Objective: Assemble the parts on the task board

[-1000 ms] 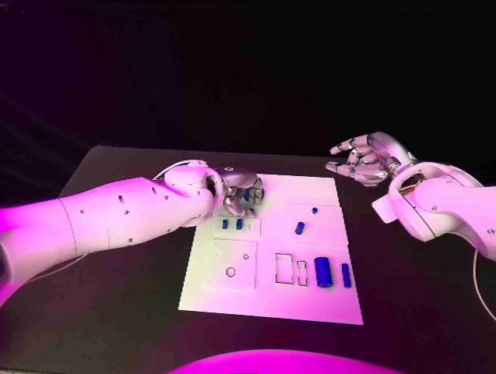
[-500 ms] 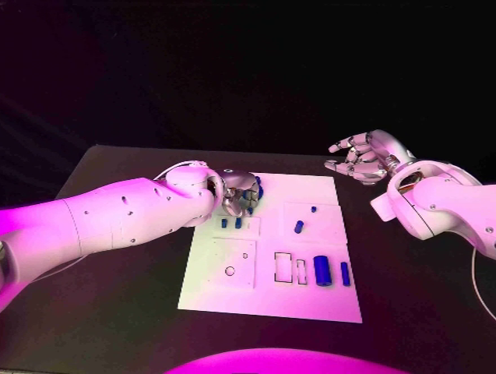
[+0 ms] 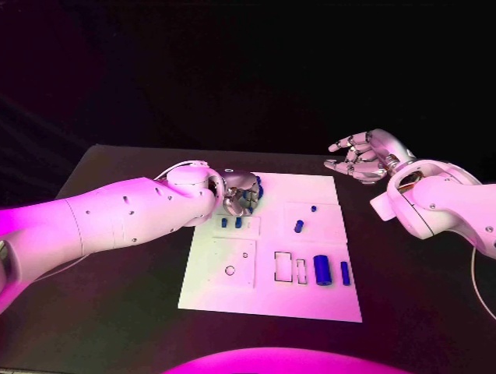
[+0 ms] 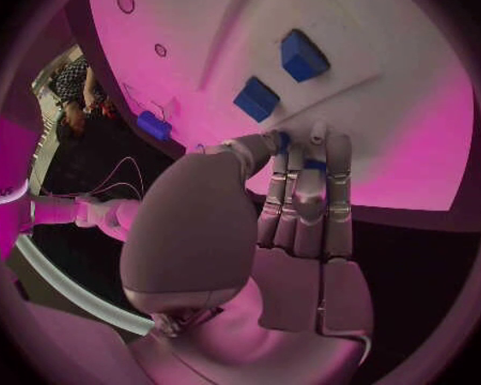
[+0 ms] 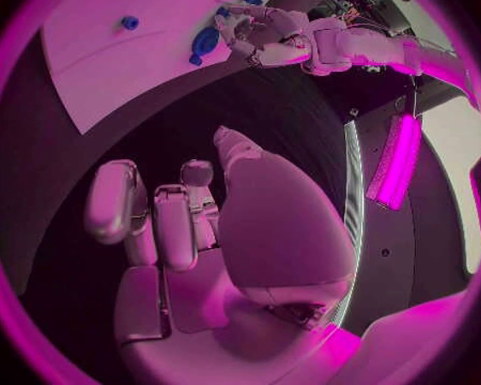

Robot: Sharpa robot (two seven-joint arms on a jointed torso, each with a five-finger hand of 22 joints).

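Observation:
The white task board (image 3: 272, 292) lies mid-table. My left hand (image 3: 239, 195) hovers over its far left corner, fingers curled round a small blue part (image 3: 258, 189); the left wrist view shows blue (image 4: 310, 164) between the fingers (image 4: 305, 198). Just in front of that hand two small blue parts (image 3: 224, 223) (image 3: 239, 223) stand in the board, seen as blocks (image 4: 257, 99) (image 4: 304, 55) from the wrist. My right hand (image 3: 364, 157) hangs open beyond the board's far right corner, holding nothing. In the right wrist view it (image 5: 198, 222) faces the board (image 5: 112, 60) and the left hand (image 5: 264, 36).
More blue parts sit on the board: one (image 3: 300, 227) in the right middle, a tiny one (image 3: 314, 209) behind it, a thick cylinder (image 3: 323, 270) and a slim piece (image 3: 346, 273) near the front right. Outlined slots (image 3: 285, 267) lie beside them. The black table (image 3: 124, 312) surrounds the board.
My left hand has turned slightly over the board's far left corner, so the blue part in its fingers shows more. The right hand has stayed put.

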